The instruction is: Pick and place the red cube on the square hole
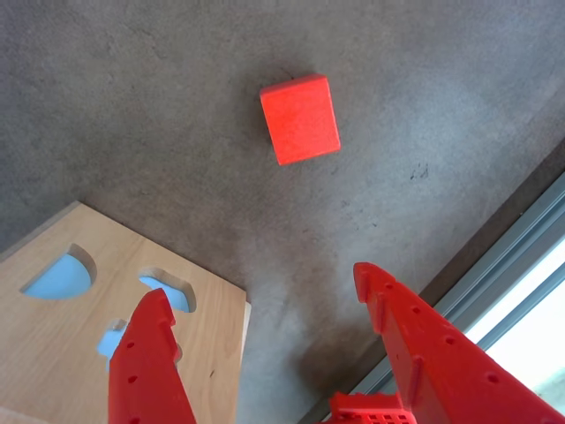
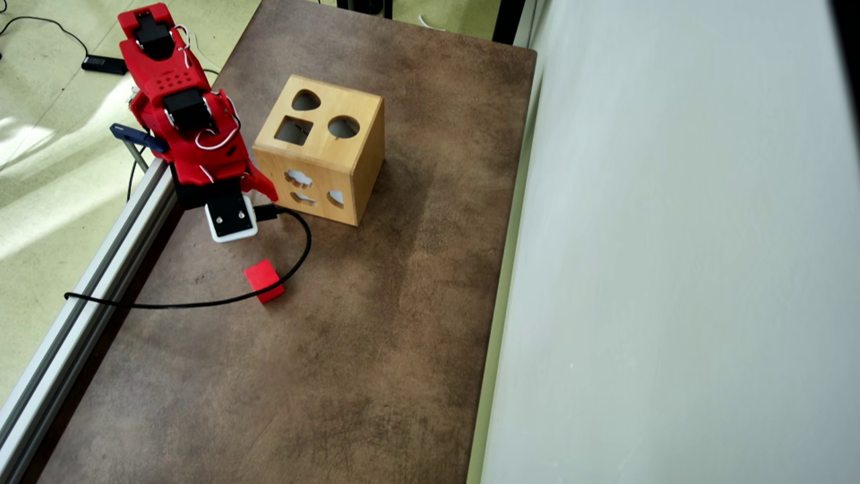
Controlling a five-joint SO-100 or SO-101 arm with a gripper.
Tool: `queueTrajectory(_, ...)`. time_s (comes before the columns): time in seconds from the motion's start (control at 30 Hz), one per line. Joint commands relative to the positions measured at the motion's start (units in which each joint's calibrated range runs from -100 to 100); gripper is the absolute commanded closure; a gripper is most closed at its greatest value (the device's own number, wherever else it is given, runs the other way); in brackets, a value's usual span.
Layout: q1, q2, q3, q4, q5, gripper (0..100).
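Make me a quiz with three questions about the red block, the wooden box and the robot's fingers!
1. Where is the red cube?
A. inside the box
B. on the brown table, apart from the box
C. between the fingers

2. How many holes are in the top face of the wooden box?
A. one
B. three
C. five

3. How are the robot's fingers?
A. spread open and empty
C. shut on the cube
B. shut on the cable

Answers: 1 B, the overhead view shows the cube lying on the table in front of the box. 2 B, a square hole, a round one and a heart-like one. 3 A, the wrist view shows a wide gap with nothing in it.
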Motion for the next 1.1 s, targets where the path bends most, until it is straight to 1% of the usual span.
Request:
queueTrajectory(0.0,0.12,0.55,-2.25,-0.43,0.20,68)
queueTrajectory(0.2,0.12,0.55,-1.80,-0.67,0.34,62)
queueTrajectory(0.37,0.57,1.06,-1.62,-1.07,0.39,62)
queueTrajectory(0.53,1.68,5.31,-2.43,-1.15,0.44,62)
queueTrajectory(0.77,1.76,8.37,-1.98,-8.55,0.39,62)
queueTrajectory(1.07,2.28,15.24,-2.34,-11.77,0.44,62)
